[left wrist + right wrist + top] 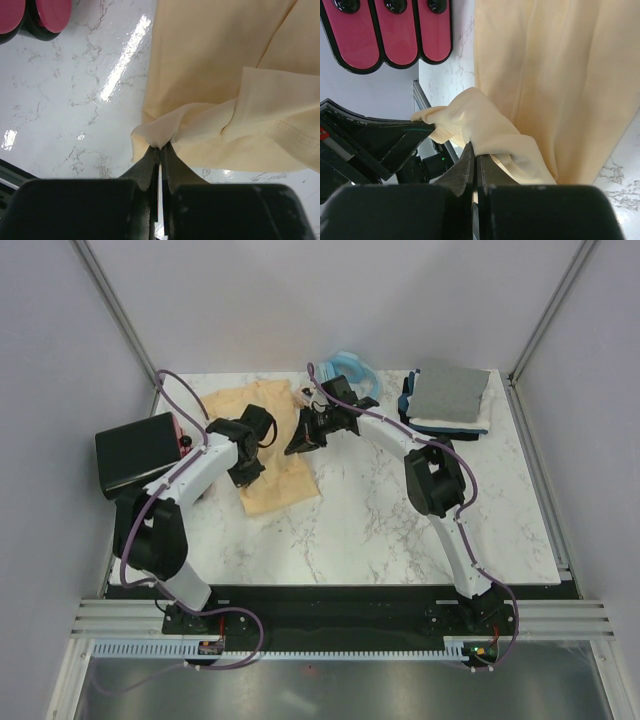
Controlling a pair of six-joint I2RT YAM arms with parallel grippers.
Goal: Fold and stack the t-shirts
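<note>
While one pale yellow-cream cloth t-shirt (285, 485) lies far left on the desk (400, 530), a stack of folded t-shirts (452, 390) sits far right. Both bent arms meet there, left end effector (160, 148) and right end effector (476, 151) each pinching its cloth.

No text, brand, number or sign can be read in any view. A small red label (322, 133) with pale marks is seen on a black housing (365, 145) at 9 o'clock in the right wrist view, but it is cut by the picture's edge and its marks cannot be made out. A small reddish tag (208, 648) at 7 o'clock in the top view is too small to be read.
</note>
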